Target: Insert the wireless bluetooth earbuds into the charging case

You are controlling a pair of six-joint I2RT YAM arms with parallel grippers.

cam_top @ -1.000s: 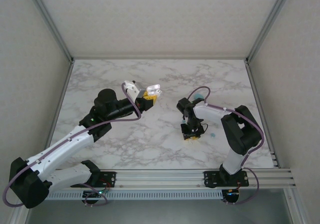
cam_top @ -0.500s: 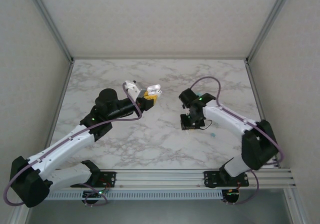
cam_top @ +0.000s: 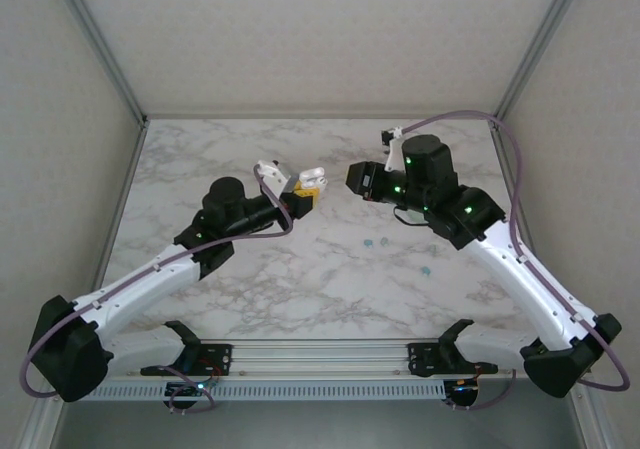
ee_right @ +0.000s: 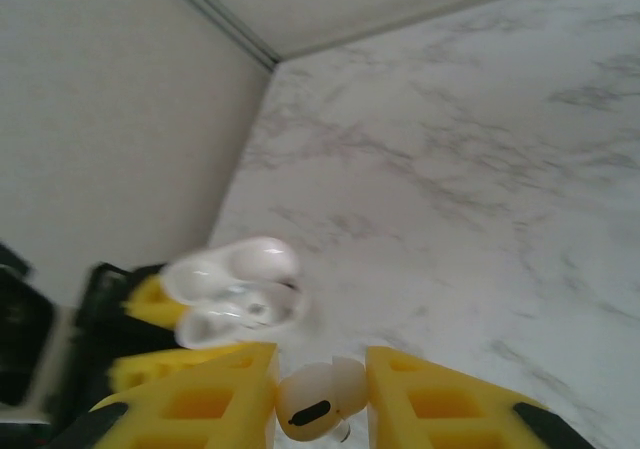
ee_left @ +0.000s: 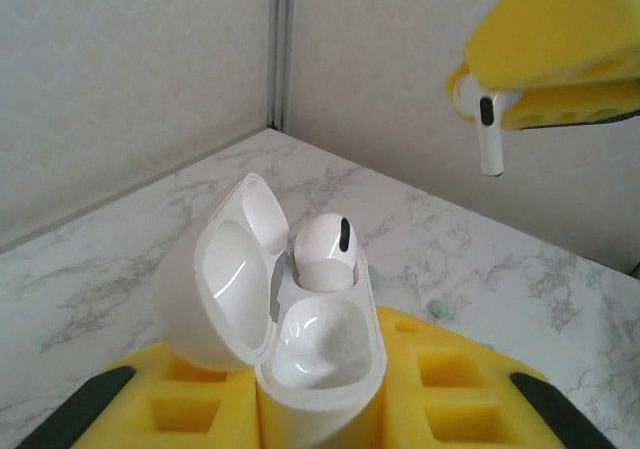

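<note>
Left gripper [cam_top: 303, 193]: clamped on the lower body of the case [ee_left: 300, 339], with a yellow pad [ee_left: 440, 394] against each side. The case is white and held upright above the table [cam_top: 200, 159], its lid [ee_left: 225, 269] swung open to the left. The seated earbud [ee_left: 325, 251] occupies the case's far socket. The near socket [ee_left: 320, 334] shows a bare glossy cup.

Right gripper [cam_top: 352, 178]: closed to a narrow gap, pinching the held earbud [ee_right: 315, 397] between its yellow pads [ee_right: 440, 399]. In the left wrist view this earbud hangs above and right of the case, clear of it, stem down.

Three teal bits [cam_top: 383, 239] lie on the table, right of the case and nearer the arm bases.
</note>
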